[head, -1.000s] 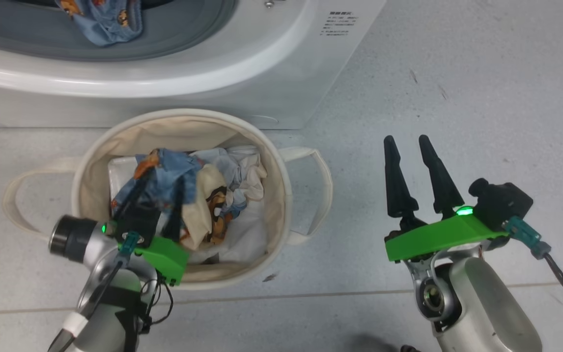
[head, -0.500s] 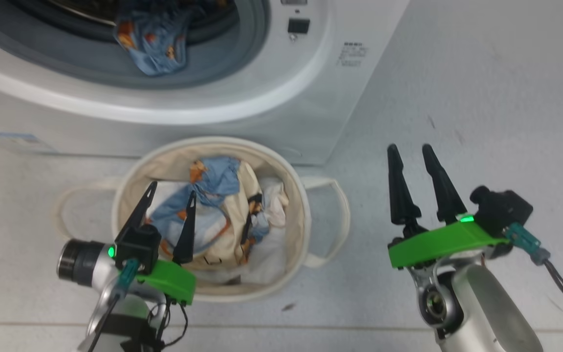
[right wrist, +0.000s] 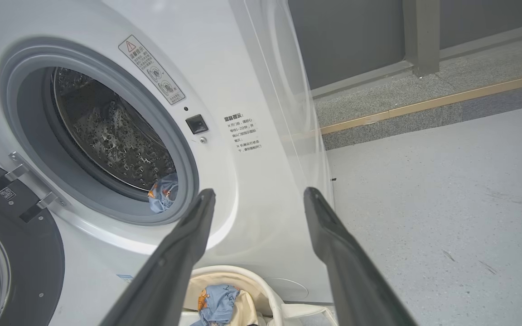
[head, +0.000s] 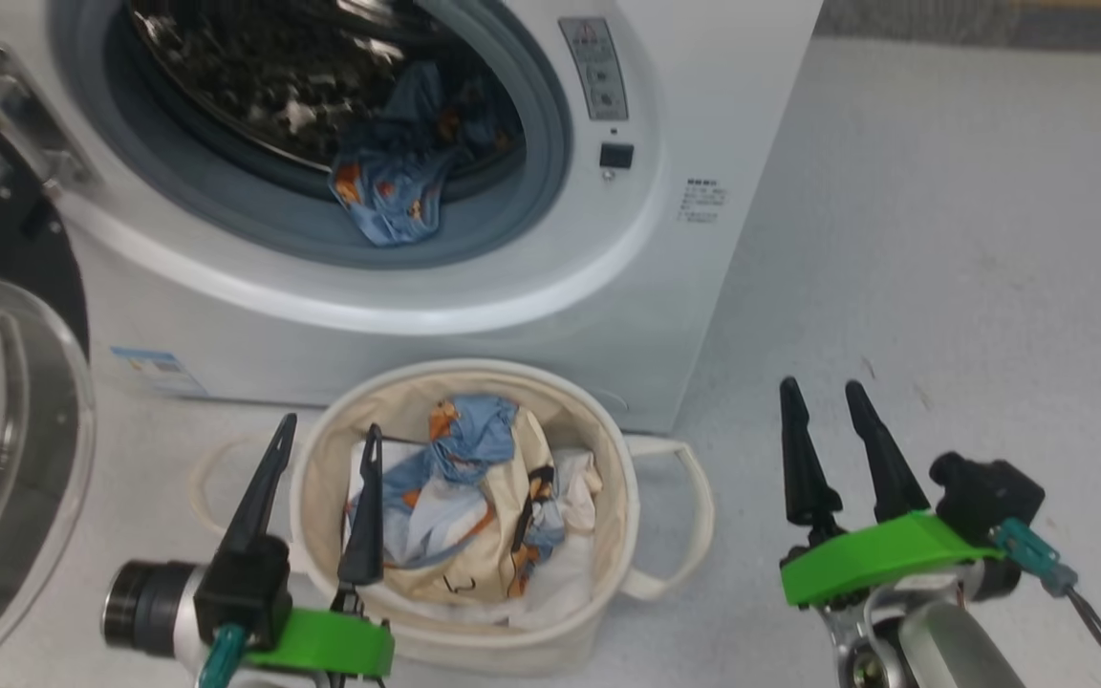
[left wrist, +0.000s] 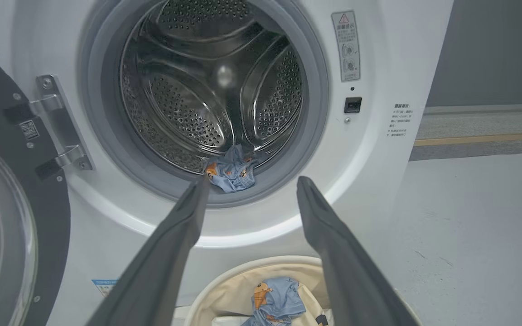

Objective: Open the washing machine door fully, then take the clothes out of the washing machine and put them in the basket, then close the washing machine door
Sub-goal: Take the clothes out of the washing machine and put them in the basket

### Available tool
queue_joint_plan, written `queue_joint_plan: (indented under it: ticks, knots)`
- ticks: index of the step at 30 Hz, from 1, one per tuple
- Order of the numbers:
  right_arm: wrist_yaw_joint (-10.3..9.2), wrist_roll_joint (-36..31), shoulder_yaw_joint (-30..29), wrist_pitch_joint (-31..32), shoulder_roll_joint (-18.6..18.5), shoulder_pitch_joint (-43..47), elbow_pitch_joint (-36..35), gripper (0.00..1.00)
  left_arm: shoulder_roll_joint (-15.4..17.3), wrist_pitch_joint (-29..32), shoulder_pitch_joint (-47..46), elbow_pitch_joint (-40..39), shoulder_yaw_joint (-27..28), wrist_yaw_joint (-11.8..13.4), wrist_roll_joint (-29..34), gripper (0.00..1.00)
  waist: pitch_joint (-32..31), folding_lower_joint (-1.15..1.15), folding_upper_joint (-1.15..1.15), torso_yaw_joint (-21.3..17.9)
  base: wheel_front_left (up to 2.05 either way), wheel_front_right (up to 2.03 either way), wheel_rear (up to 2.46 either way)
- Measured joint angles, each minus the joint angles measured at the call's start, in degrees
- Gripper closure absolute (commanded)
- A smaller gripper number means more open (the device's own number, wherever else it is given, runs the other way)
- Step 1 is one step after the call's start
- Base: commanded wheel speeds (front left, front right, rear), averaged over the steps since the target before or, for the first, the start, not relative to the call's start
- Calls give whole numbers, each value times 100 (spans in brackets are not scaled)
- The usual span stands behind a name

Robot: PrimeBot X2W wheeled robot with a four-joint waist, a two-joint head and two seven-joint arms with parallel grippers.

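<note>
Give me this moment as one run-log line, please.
door: open | drum: one garment at mouth | basket: clothes inside | left gripper: open, empty, at basket rim | right gripper: open, empty

Floor: pale grey, finely speckled, matt; it spreads wide on my right.
Scuffs: a few short dark marks on that floor.
Wall: plain dark grey, ahead of me.
Post: grey upright standing against the wall.
Ledge: speckled stone step at the wall's foot.
Strip: thin yellow line along the ledge's front edge.
Light: even and soft.
</note>
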Motion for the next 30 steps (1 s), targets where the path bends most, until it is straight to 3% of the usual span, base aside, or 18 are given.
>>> queue_joint_plan:
  ticks: [5, 10, 16, 30]
  knots:
    - [0, -1, -85, 0, 2, 218, 42, 0, -54, 0, 384, -622, 42, 121, 71, 0, -342, 0, 0, 55, 0, 0, 0]
    - [0, -10, -281, 0, 2, 372, 69, 0, -86, 0, 688, -749, 111, 237, 114, 0, -612, 0, 0, 85, 0, 0, 0]
    - [0, -90, -269, 0, 3, 471, 124, 0, -98, 0, 931, -664, 97, 32, 60, 0, -726, 0, 0, 55, 0, 0, 0]
    - [0, -110, -230, 0, 3, 474, 149, 0, -148, 0, 1063, -579, 4, 33, 169, 0, -733, 0, 0, -39, 0, 0, 0]
